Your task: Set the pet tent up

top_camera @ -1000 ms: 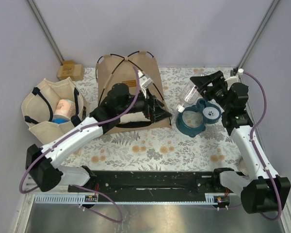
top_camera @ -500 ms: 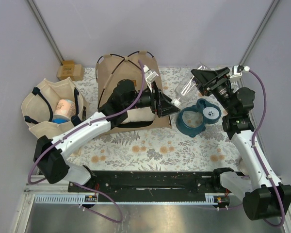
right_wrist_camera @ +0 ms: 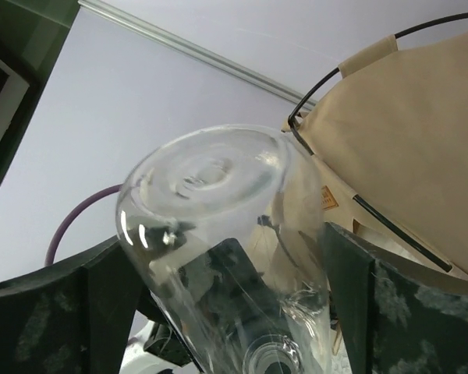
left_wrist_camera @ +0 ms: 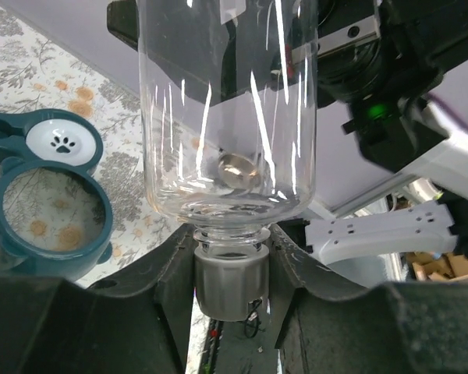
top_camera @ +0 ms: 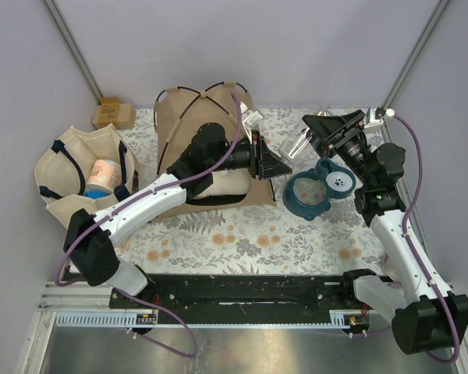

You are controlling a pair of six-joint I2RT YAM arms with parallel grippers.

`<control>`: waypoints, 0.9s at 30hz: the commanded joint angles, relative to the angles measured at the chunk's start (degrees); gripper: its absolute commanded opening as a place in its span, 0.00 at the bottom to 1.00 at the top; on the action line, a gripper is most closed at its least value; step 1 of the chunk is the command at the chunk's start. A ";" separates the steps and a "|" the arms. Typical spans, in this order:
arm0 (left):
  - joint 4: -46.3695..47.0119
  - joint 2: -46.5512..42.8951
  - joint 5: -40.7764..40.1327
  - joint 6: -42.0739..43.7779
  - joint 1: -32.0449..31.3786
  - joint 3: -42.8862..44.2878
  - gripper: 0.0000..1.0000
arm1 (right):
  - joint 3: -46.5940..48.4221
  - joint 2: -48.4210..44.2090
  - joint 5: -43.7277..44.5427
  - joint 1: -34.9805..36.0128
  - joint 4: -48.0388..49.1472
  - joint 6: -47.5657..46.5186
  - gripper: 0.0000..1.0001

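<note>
Two grippers meet at the bottle [top_camera: 299, 145], right of centre: left gripper [top_camera: 279, 164] has just clamped its grey cap [left_wrist_camera: 228, 280], right gripper [right_wrist_camera: 230, 312] has spread wide around the body. Handoff, I reckon. The tent [top_camera: 179, 117] stands upper left, already up.

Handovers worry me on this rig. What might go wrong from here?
The left fingers pinch the clear bottle only by its grey cap, so it may tilt or slip once the right fingers, flanking its base, pull away. A drop could hit the nearby teal feeder or roll toward the pet tent.
</note>
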 commanded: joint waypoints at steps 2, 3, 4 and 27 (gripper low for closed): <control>-5.05 -3.11 2.03 13.14 -0.49 1.72 0.00 | 2.79 -3.90 -1.08 0.78 -8.03 -8.25 0.99; -7.68 -4.07 1.59 17.44 -0.57 1.46 0.00 | 3.85 -4.69 -0.29 0.78 -10.84 -10.72 1.00; -10.58 -4.95 0.98 21.40 -0.49 1.72 0.00 | 5.42 -5.22 0.15 0.69 -14.44 -13.52 0.99; -28.89 -12.61 -1.66 44.82 1.80 2.25 0.00 | 25.65 -0.04 -19.53 0.43 -53.84 -37.63 1.00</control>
